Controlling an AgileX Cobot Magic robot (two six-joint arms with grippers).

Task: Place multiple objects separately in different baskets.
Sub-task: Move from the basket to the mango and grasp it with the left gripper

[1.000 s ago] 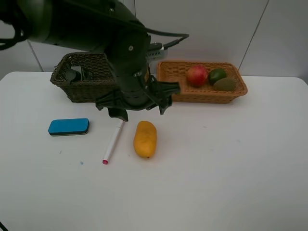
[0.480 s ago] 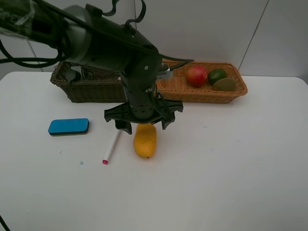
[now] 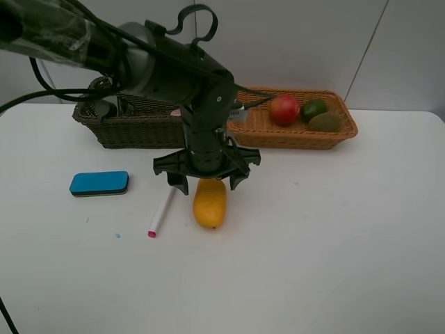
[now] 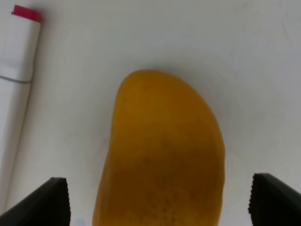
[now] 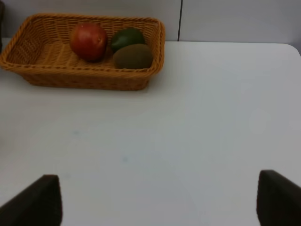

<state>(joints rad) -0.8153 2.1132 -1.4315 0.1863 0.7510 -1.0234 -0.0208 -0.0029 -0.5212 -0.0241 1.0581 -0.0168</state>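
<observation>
White desk (image 3: 334, 264) carries the mango (image 3: 209, 202) near its middle, long axis running front to back; left jaws hang released, spread crosswise astride its far end; right jaws gape empty, well apart; tan basket (image 3: 292, 132) sits beyond.

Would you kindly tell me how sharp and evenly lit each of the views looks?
Exterior high: sharp, even light, only a faint shadow under the mango. Left wrist: close-up slightly soft, the marker blurred at the frame edge. Right wrist: the orange basket mildly soft, no glare on the table.
</observation>
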